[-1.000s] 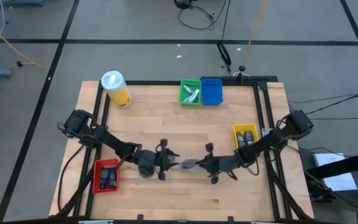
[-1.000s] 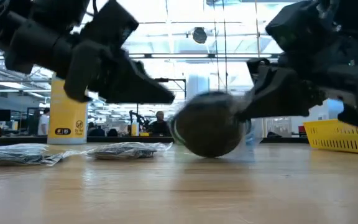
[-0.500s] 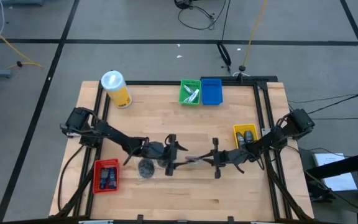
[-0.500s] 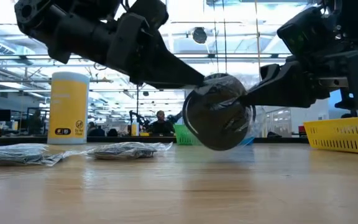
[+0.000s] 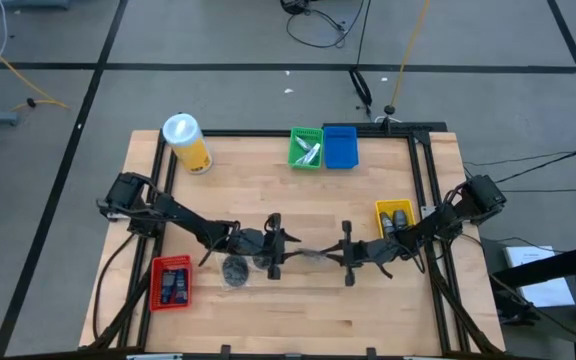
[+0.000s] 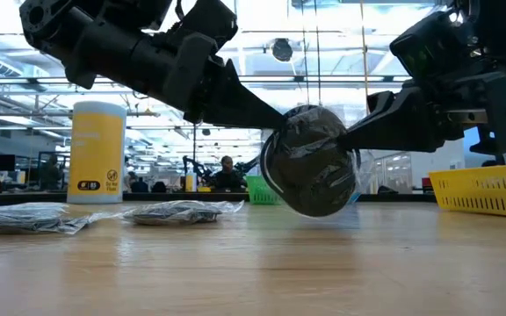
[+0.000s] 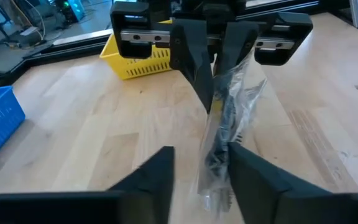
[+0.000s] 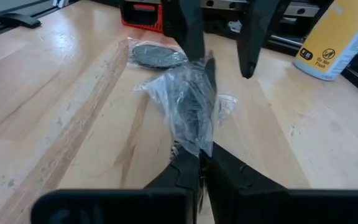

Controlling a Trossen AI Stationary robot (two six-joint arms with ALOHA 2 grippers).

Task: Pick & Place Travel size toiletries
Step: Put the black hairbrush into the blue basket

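Note:
A dark round disc in a clear plastic bag [image 6: 310,171] stands on edge between my two grippers at mid-table [image 5: 308,257]. My right gripper [image 8: 199,163] is shut on the bag from the table's right side. My left gripper [image 7: 197,177] is open, one finger on each flat side of the bag [image 7: 222,140]. A second bagged disc [image 5: 235,268] lies flat on the wood beside the left arm. My right gripper pinches the bag's edge [image 8: 194,144] between its two shut fingers, coming nearly level from the table's right. The disc stands on edge in front of the fingers; I cannot tell whether its lower rim [image 6: 310,213] touches the table. My left gripper: one finger [image 7: 253,177] is close against the plastic, and I cannot tell whether it touches.
A red tray [image 5: 172,283] with dark tubes sits at the near left and a yellow tray [image 5: 394,218] with dark bottles at the right. Green [image 5: 306,147] and blue [image 5: 340,146] trays stand at the far edge. A yellow canister [image 5: 187,143] is at the far left.
My left gripper has moved toward the table's right and a little up, away from the flat disc, until its fingers stand on either side of the bagged disc. My right gripper has shifted slightly toward the far edge with the disc and has rolled a little.

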